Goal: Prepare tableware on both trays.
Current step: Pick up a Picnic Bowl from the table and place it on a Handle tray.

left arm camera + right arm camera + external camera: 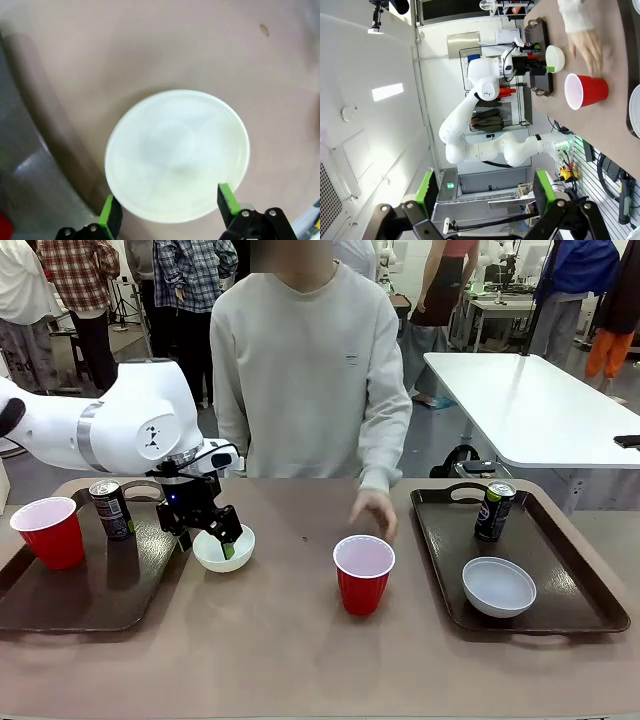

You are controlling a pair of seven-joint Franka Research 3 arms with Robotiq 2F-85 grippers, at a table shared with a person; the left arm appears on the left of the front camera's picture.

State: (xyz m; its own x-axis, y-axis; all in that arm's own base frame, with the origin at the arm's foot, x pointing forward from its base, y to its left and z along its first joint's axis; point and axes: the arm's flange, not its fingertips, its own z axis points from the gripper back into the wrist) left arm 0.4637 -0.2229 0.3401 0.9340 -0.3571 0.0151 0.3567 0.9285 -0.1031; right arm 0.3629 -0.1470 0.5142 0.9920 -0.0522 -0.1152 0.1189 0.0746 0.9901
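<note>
In the front view, we take the middle cup (363, 573), standing red on bare table, as our mark. Left of it sits the left bowl (223, 548), just off the left tray (70, 615). The left gripper (207, 540) hangs over that bowl with its fingers spread wide, one green pad dipping inside the rim, clamping nothing. Farther left, on that tray, stand the left can (112, 508) and the left cup (50, 530). Right of the middle cup, the right tray (590, 605) holds the right can (494, 510) and the right bowl (498, 586). We cannot read the print on either can. A person's hand (375, 510) rests just behind the middle cup.

In the left wrist view, the left bowl (177, 155) lies between the pads (107, 212); we cannot tell whether they touch it.

In the right wrist view, the right gripper (485, 187) stands wide apart and empty, far from the middle cup (585, 91).
</note>
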